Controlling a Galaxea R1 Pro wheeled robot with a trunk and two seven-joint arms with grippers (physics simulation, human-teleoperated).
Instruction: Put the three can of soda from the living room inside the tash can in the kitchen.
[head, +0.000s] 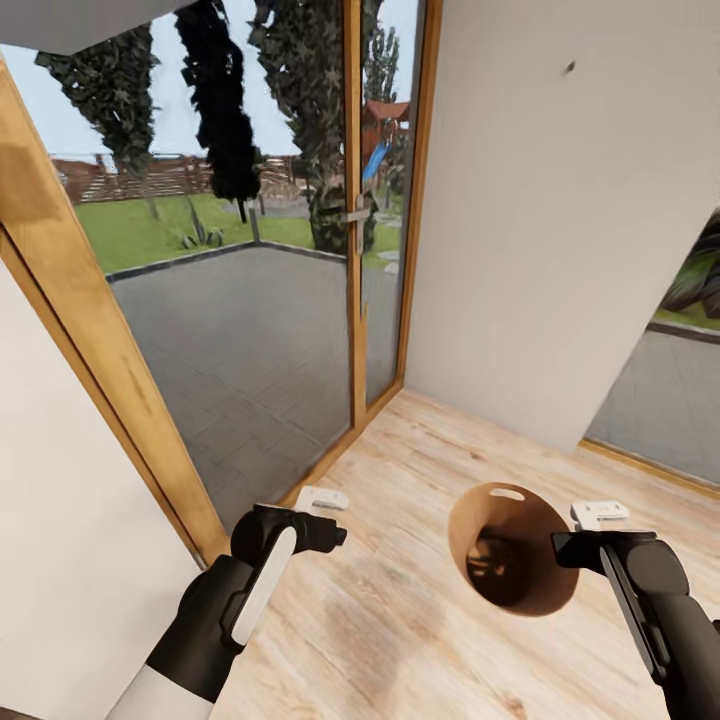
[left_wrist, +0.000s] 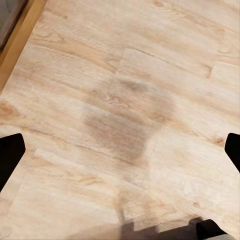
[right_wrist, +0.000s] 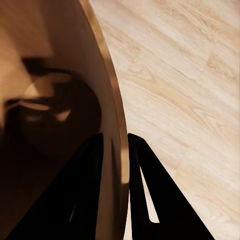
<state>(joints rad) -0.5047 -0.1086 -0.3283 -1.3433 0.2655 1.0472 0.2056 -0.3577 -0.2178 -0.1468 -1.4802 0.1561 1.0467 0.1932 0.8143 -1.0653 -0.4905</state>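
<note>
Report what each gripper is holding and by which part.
The right gripper pinches the trash can by its rim wall, one finger inside, one outside. The left gripper is open over the floor, holding nothing.

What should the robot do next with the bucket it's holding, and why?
Probably turn away from the glass door and carry on. The right gripper pinches the trash can by its rim, but I see just wooden floor and a corner here, no cans.

No readable text, label, brand or number shows on anything here.
</note>
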